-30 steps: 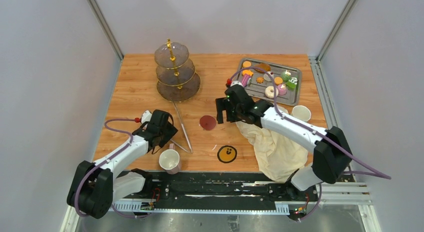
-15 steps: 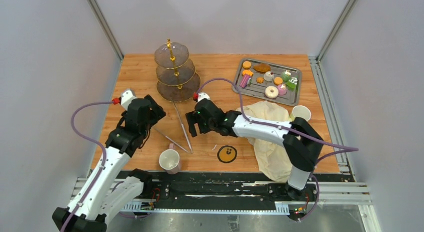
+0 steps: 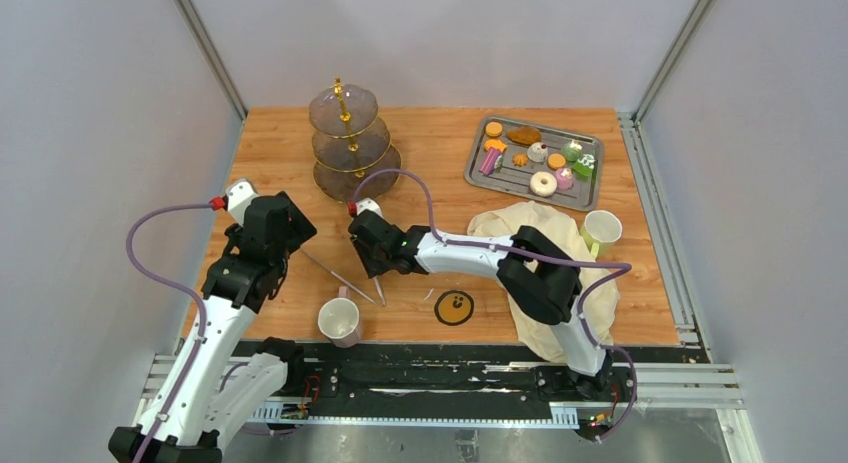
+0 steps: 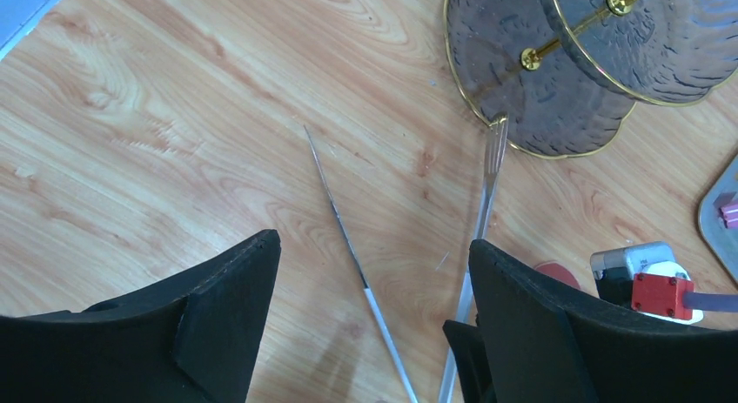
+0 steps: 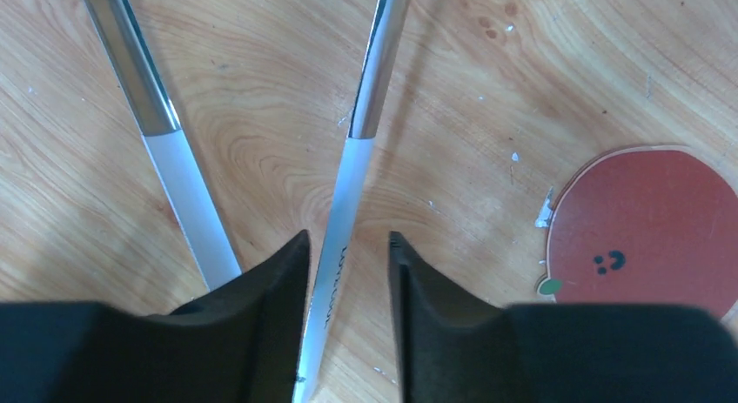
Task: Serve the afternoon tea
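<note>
We list: stand point(image 3: 365, 178), tiers bare; cakes point(image 3: 538, 153), all on the tray point(image 3: 471, 175); near mug point(image 3: 338, 321) and right mug point(image 3: 600, 226), unserved on the table point(image 3: 280, 143); left gripper point(image 4: 374, 246), gaping, empty; right gripper point(image 5: 346, 246), narrowly parted astride the fork's handle point(image 5: 348, 185). Serving unstarted, we judge.

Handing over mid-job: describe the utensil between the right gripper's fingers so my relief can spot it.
Find the three-tier glass stand. Two white-handled utensils form a V before it; yours is the fork, tines at the stand's rim, nearer the red coaster.

Top cam: overhead, whole table point(image 3: 430, 133); wrist cams: close, facing down; all share fork and knife, left also stand point(image 4: 557, 116).
</note>
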